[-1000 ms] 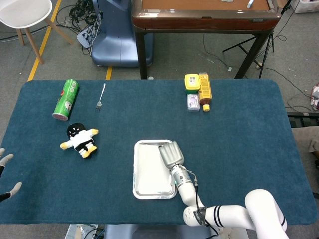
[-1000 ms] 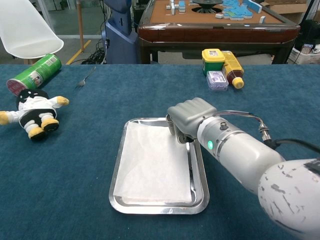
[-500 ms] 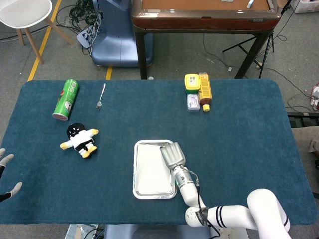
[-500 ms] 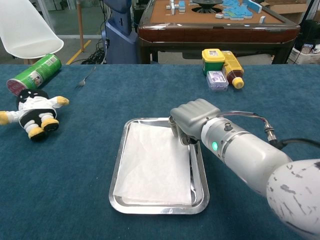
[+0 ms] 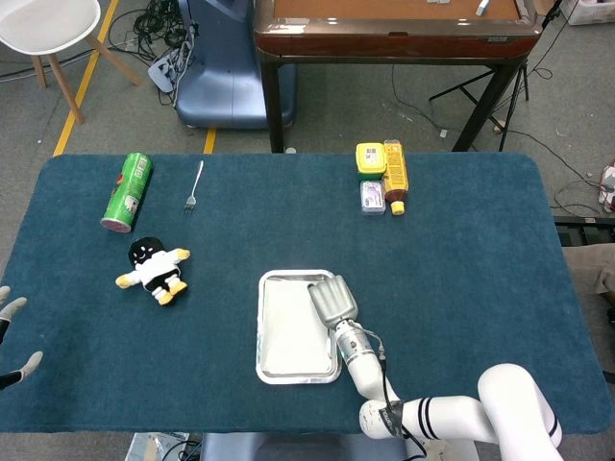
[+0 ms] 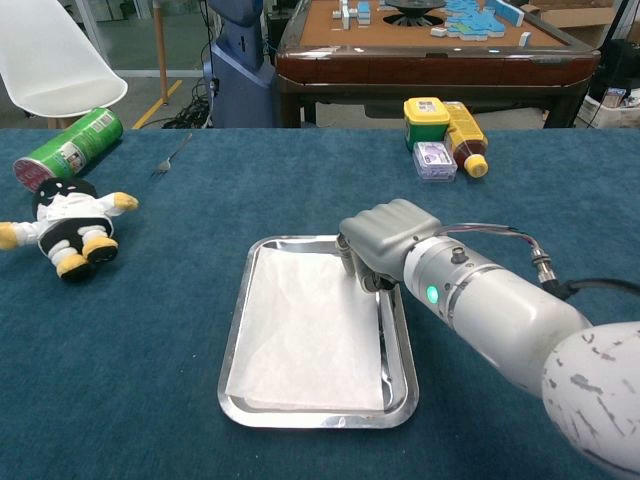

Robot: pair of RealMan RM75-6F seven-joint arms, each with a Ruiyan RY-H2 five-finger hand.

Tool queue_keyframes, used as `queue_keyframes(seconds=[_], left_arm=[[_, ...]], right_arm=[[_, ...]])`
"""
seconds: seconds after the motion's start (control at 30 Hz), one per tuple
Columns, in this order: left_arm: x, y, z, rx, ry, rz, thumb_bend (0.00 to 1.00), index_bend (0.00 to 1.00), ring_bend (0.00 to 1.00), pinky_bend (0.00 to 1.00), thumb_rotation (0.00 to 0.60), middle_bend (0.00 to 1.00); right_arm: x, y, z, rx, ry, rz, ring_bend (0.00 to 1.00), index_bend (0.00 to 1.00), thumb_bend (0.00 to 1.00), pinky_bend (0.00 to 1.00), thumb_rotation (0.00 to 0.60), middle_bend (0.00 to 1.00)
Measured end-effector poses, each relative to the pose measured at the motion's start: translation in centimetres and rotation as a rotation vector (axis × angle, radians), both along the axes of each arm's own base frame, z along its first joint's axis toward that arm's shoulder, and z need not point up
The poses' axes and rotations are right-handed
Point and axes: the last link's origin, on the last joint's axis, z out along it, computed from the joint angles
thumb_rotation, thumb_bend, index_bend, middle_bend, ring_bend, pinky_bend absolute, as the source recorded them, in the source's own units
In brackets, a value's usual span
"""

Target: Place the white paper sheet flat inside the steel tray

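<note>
The white paper sheet [image 6: 305, 335] lies flat inside the steel tray [image 6: 398, 345], just left of the right hand [image 6: 385, 240]. That hand hangs over the tray's far right corner with its fingers [image 6: 352, 262] curled down toward the paper's corner; whether they pinch it cannot be told. Far off to the left, the left hand [image 5: 12, 336] shows only spread fingertips holding nothing.
</note>
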Motion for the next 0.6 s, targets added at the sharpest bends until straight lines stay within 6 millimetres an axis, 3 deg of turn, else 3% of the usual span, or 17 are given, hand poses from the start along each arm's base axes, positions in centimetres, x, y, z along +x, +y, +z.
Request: queue_keyframes(seconds=[0.6], left_arm=[[-0.1,0.1,-0.2,-0.006,0.004,0.004,0.22,0.17,0.00,0.21,0.600,0.04]], right_arm=[[0.6,-0.5,2.1,-0.067,-0.085,0.055,1.00,0.42,1.00,1.00,0.600,1.00]])
